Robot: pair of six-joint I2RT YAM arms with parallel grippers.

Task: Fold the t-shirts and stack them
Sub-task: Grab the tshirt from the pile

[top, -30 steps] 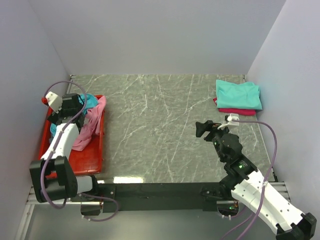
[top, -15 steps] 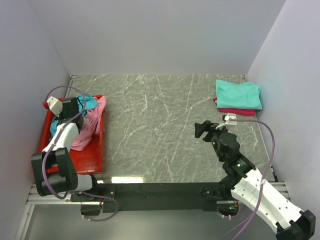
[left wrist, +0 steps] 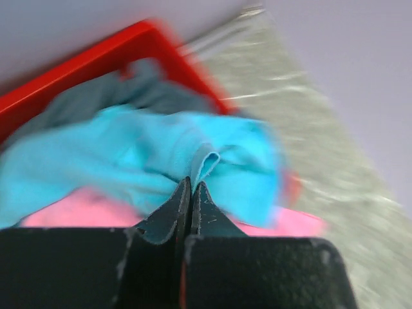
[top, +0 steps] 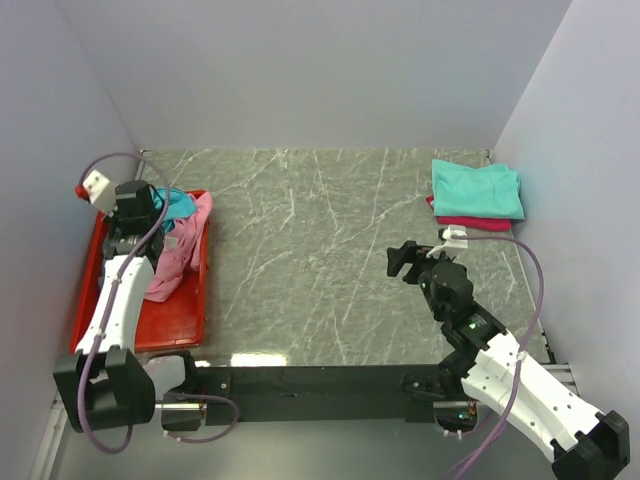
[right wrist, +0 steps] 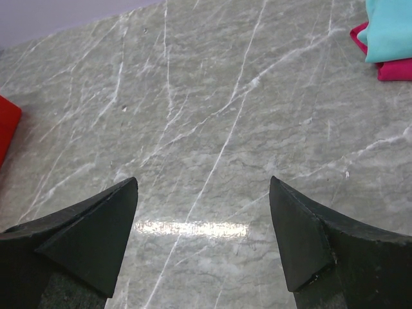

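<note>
1. Since a second ago, the left arm's wrist has swung toward the far left corner of the red tray (top: 172, 322). The jaws of the left gripper (left wrist: 191, 188), spread wide then, are now pressed together.
2. Those jaws pinch a raised fold of the turquoise shirt (left wrist: 145, 161) between their tips.
3. The turquoise shirt lies heaped at the far end of the tray, on top of the pink shirt (top: 178, 252). The slate-grey shirt (left wrist: 125, 91) sits behind it against the tray's far wall.
4. The pink shirt stretches along the tray's right side up to its rim.
5. The right gripper (right wrist: 203, 188) has barely moved. It hovers over the marble table (top: 320, 215) with jaws wide apart, holding nothing.
6. The mint-green shirt (top: 478, 190) rests folded on the crimson shirt (top: 470, 223) at the table's far right corner, apart from the right gripper.
</note>
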